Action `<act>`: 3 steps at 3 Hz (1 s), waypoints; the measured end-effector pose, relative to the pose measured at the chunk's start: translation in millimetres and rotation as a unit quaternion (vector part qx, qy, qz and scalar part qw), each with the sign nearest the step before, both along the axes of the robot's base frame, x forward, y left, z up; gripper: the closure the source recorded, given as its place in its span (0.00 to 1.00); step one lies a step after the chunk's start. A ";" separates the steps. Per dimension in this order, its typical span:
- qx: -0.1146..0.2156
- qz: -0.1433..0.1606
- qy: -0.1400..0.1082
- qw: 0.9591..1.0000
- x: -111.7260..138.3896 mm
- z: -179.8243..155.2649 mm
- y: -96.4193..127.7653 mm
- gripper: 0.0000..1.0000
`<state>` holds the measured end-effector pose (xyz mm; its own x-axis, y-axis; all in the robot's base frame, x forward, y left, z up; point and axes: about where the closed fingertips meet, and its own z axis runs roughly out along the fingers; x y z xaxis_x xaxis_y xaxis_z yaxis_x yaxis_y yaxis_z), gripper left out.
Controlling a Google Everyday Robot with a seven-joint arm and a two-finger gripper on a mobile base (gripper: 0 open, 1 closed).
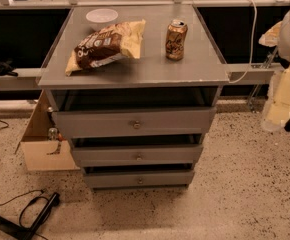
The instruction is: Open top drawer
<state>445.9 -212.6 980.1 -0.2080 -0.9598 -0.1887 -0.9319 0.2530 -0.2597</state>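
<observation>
The top drawer (135, 123) is the tallest and widest grey front of the cabinet, just under the tabletop, with a small round metal knob (136, 124) at its centre. A dark gap shows above its front panel. Two shorter drawer fronts, the middle one (137, 156) and the lowest one (139, 179), sit below it with similar knobs. My gripper is partly in view. Only white and cream parts of my arm (287, 91) and gripper show at the right edge, well apart from the drawer.
On the grey cabinet top (150, 71) lie a chip bag (105, 46), a brown drink can (176, 39) and a white bowl (101, 17). An open cardboard box (42, 144) stands against the cabinet's left side. Black cables (32, 211) lie on the speckled floor at the lower left.
</observation>
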 end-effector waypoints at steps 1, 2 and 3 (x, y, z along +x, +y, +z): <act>0.016 0.038 0.041 0.998 22.1 -62.7 26.3 0.00; 0.015 0.076 0.086 0.993 33.6 -151.3 51.3 0.00; 0.015 0.102 0.117 0.988 36.8 -235.8 72.2 0.00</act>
